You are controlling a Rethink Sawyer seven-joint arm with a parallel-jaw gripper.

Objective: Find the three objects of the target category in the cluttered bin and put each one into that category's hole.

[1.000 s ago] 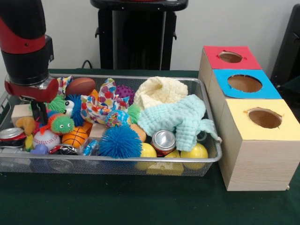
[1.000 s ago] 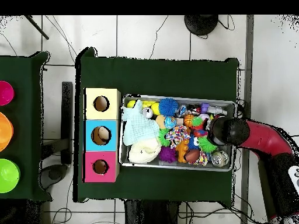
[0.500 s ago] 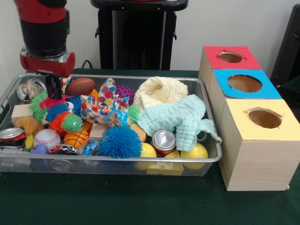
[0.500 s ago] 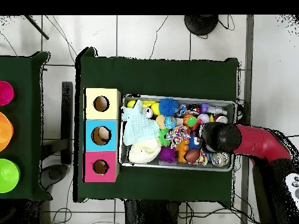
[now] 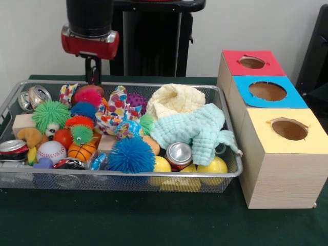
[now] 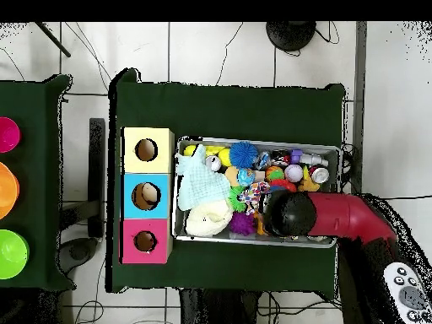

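Observation:
The wire mesh bin (image 5: pixel 128 175) is full of toys, cans and cloths. My gripper (image 5: pixel 93 77) hangs over its far left part, shut on the top of a fuzzy caterpillar toy (image 5: pixel 84 108) with pink, blue, orange and green segments. The toy's lower end still rests among the clutter. Three wooden boxes stand to the right, with red (image 5: pixel 252 62), blue (image 5: pixel 267 91) and yellow (image 5: pixel 288 129) tops, each with a hole. In the overhead view my arm (image 6: pixel 337 215) covers the gripper above the bin (image 6: pixel 253 140).
In the bin lie a green fuzzy ball (image 5: pixel 50 115), a baseball (image 5: pixel 50 151), a small basketball (image 5: pixel 82 150), a blue spiky ball (image 5: pixel 130 154), cans (image 5: pixel 178 154), yellow balls (image 5: pixel 212 165), a mint cloth (image 5: pixel 197 128) and a cream cloth (image 5: pixel 177 100). The black pedestal (image 5: pixel 151 36) stands behind.
My gripper has risen out of the bin's left end and moved right in the front view, drawing the fuzzy caterpillar toy up with it. The green fuzzy ball stayed behind.

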